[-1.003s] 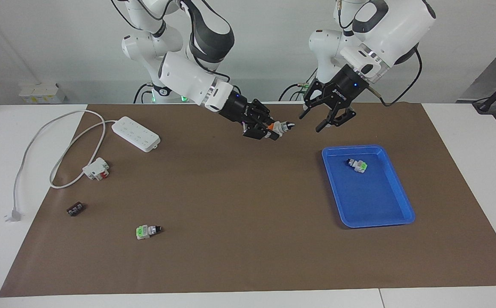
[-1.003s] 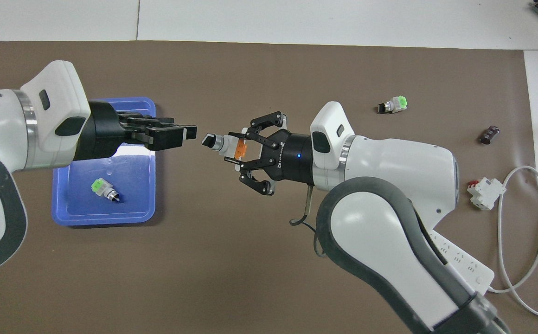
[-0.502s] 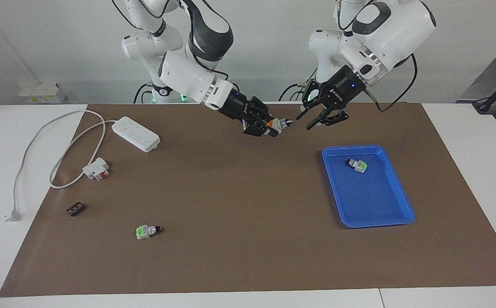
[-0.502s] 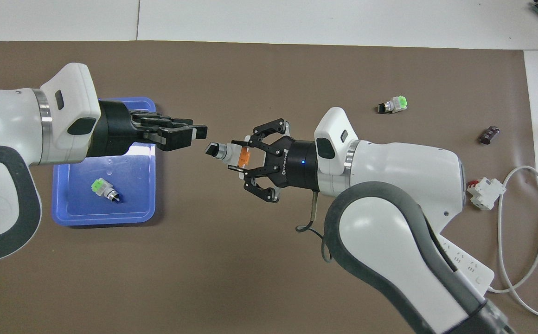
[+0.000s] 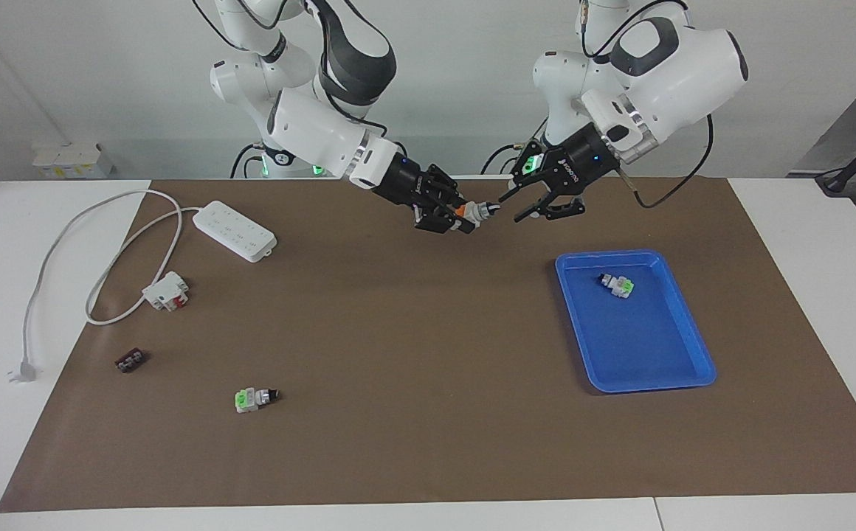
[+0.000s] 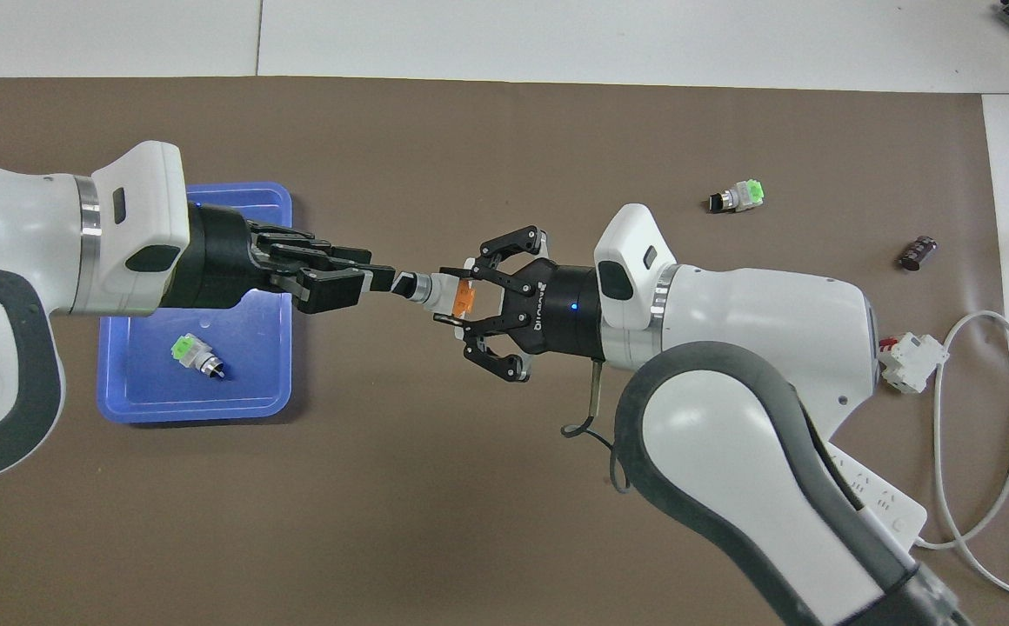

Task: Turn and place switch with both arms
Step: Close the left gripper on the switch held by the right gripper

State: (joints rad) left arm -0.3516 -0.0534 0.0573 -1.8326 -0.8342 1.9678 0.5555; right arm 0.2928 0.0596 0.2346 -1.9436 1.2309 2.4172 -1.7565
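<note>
**Two grippers meet at one switch in mid-air**

Both arms are raised over the brown mat (image 5: pixel 369 332) on the counter, and the switch (image 5: pixel 477 212) hangs between them, clear of the surface. The right gripper (image 5: pixel 459 217) is clamped shut on its orange end block, with the silver collar and black knob pointing at the left gripper (image 5: pixel 513 209). The left gripper has its tips at the knob; it is still closing and has not yet shut on it.

We judge the switch light and rigid, hard plastic and metal. The knob is small, rounded and probably slick, so a pinch there could slip or twist. The collar or white body offers a surer hold for the receiving side. The blue tray (image 5: pixel 646 350), toward the left arm's end, already holds another switch (image 5: pixel 618 285).
</note>
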